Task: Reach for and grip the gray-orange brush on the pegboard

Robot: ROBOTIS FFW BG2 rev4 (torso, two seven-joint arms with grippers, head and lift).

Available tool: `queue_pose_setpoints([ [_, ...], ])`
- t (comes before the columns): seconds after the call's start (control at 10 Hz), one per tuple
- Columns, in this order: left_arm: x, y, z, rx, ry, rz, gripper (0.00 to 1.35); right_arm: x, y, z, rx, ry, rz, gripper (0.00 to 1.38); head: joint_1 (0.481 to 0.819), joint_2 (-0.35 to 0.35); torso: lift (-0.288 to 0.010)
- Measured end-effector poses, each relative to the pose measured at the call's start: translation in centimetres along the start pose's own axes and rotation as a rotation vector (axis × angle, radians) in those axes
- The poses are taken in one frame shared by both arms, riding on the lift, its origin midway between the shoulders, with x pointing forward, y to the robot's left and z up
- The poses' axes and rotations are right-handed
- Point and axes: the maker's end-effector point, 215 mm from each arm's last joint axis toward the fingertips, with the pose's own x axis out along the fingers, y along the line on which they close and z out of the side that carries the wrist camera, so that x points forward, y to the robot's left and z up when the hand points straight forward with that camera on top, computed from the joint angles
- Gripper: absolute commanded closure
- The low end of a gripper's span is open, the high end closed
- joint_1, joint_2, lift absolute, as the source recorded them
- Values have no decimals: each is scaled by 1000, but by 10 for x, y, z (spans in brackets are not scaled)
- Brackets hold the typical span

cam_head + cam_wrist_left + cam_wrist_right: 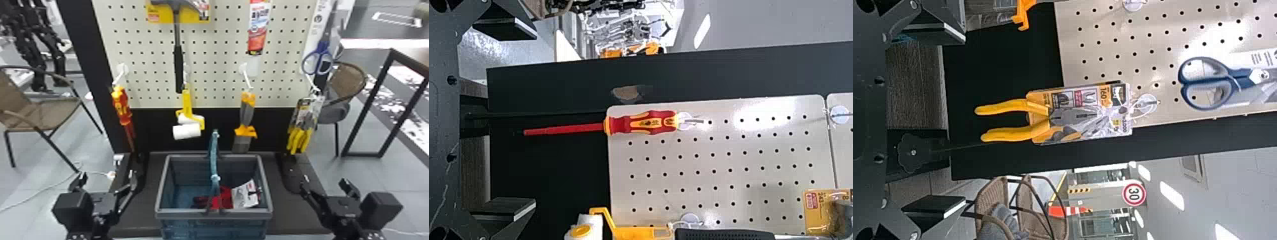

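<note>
The gray-orange brush [246,123] hangs from a hook on the pegboard [214,73], right of centre in the head view, above the basket's back rim. My right gripper [324,185] stands open and empty, lower and to the right of the brush. In the right wrist view an orange edge of the brush [1023,13] shows at the top, beyond the open right gripper [935,120]. My left gripper [107,180] is open and empty at the lower left, and its parted fingers also show at the left edge of the left wrist view.
A blue-gray basket [159,188] with raised handle stands between the arms, holding a red item. A screwdriver [121,107] and yellow roller [187,102] hang left of the brush; yellow-handled pliers [300,127] and scissors [320,57] hang right. A hammer [178,63] hangs above the roller.
</note>
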Motion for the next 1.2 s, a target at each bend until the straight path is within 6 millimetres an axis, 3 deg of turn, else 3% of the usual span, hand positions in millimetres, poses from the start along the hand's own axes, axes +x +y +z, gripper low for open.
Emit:
queue_pose_setpoints([
  [0.9, 0, -2, -1, 0, 3, -3, 124, 1, 1, 5, 1, -4, 2, 160, 549, 0, -100],
  [1.2, 0, -1, -2, 1, 4, -2, 124, 10, 20, 14, 8, 18, 60, 160, 549, 0, -100],
])
